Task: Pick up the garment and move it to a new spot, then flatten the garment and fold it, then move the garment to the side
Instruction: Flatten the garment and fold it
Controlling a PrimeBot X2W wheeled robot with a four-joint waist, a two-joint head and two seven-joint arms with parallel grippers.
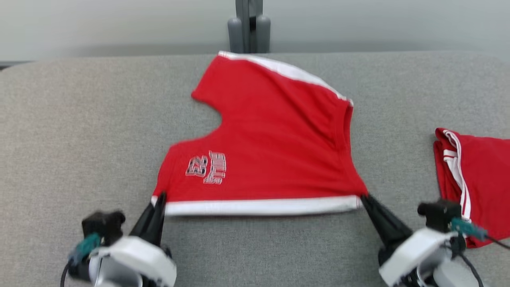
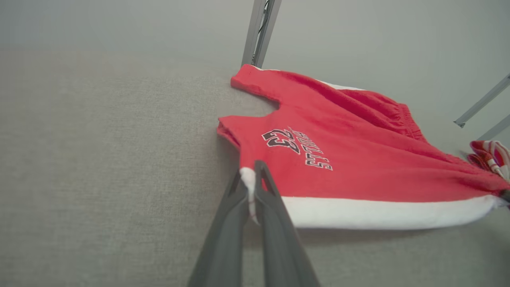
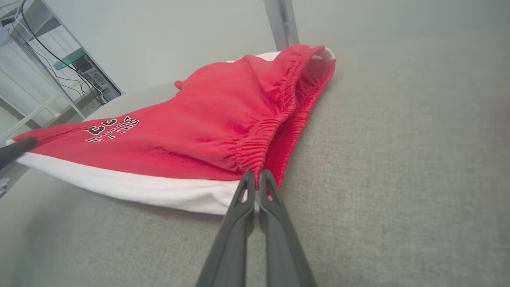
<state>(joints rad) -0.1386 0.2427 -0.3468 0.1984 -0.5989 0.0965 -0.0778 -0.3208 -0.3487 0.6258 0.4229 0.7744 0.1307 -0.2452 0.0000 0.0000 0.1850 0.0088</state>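
Observation:
The garment (image 1: 271,147) is a pair of red shorts with white trim and a printed number and lettering, spread across the middle of the grey table (image 1: 79,119). My left gripper (image 1: 159,198) is shut on its near left corner, pinching the white band (image 2: 250,181). My right gripper (image 1: 363,198) is shut on the near right corner, where the elastic waistband (image 3: 255,149) meets the white band. The near white edge hangs stretched between the two grippers, slightly off the table. The left gripper's dark finger (image 3: 14,149) shows at the far corner in the right wrist view.
A second red garment with white stripes (image 1: 476,179) lies folded at the table's right edge, close behind my right wrist. A grey upright post (image 1: 249,26) stands behind the table's far edge. Shelving with cables (image 3: 48,67) stands beyond the table.

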